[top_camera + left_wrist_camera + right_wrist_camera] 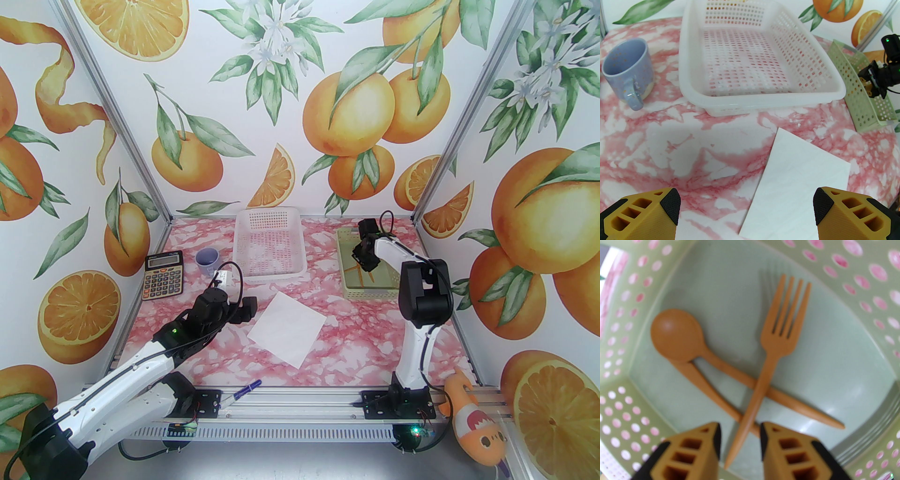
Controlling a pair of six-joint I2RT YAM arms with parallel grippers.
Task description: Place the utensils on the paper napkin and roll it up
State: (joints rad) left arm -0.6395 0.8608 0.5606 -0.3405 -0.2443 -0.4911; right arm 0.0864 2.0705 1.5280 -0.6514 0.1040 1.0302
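Note:
The utensils lie crossed inside a green perforated tray [623,415]: an orange-brown fork [780,333] over a spoon [677,333], with a third slim handle [710,392] under the spoon's bowl. My right gripper [740,427] reaches down into the tray [370,293], its fingers partly apart on either side of the fork's handle end, with gaps showing. The paper napkin [287,327] lies flat on the table's middle. Just past its left edge hangs my left gripper [246,309], wide open [746,199] and holding nothing, with the napkin [801,168] under its right finger.
A white perforated basket [269,246] stands behind the napkin. To its left sit a blue cup [207,258] and a calculator [162,275]. A blue pen [241,393] lies at the near edge. An orange plush toy [473,426] leans at the front right.

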